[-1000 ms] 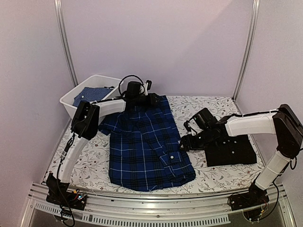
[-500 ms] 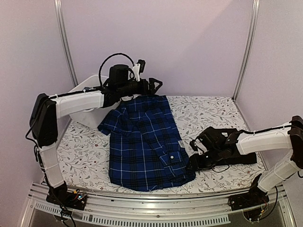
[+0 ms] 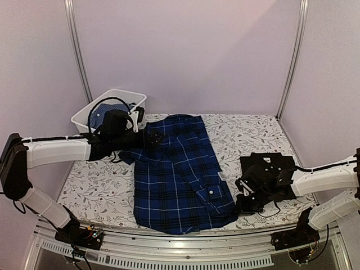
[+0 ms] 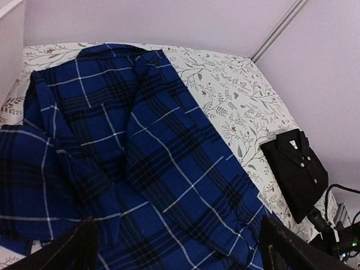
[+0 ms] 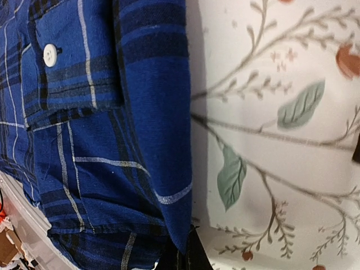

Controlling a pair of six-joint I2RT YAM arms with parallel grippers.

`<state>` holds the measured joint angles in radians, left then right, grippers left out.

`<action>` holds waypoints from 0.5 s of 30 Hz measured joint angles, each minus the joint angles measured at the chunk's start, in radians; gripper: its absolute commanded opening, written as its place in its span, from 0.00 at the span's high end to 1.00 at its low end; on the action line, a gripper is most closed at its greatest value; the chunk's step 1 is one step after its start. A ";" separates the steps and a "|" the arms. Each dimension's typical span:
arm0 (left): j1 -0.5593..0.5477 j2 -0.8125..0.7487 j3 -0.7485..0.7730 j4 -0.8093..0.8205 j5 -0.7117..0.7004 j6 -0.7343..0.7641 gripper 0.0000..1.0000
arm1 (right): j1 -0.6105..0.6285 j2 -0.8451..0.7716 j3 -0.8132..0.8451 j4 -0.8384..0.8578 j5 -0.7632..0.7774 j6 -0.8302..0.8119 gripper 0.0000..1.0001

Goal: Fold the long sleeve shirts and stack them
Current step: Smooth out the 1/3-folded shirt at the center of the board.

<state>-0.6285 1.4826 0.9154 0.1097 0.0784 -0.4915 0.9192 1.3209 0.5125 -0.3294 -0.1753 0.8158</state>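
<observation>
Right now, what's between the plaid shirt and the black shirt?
Left wrist view: only bare floral table cover between plaid shirt and black shirt.

Pale lilac walls (image 3: 185,50) all round, metal posts (image 3: 79,50) in the back corners, floral tablecloth (image 3: 247,129), white bin (image 3: 79,121) back left. Soft, even light.

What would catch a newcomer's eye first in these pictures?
The blue plaid shirt spread across the middle of the floral table, with the right gripper pinching its near right corner. Next, a folded black shirt lies to its right, and a white bin sits at the far left.
</observation>
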 measured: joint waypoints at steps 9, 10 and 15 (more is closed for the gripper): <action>0.055 -0.159 -0.183 -0.110 -0.127 -0.105 0.00 | 0.173 -0.095 -0.027 -0.073 0.014 0.187 0.45; 0.072 -0.175 -0.202 -0.122 -0.138 -0.113 0.00 | 0.174 -0.095 -0.008 -0.099 0.027 0.192 0.40; 0.184 -0.223 -0.293 -0.158 -0.176 -0.158 0.00 | 0.121 -0.119 0.126 -0.185 0.096 0.154 0.35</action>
<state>-0.4442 1.2594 0.6224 -0.0483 -0.0975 -0.6498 1.0405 1.2015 0.6388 -0.5140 -0.0795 0.9695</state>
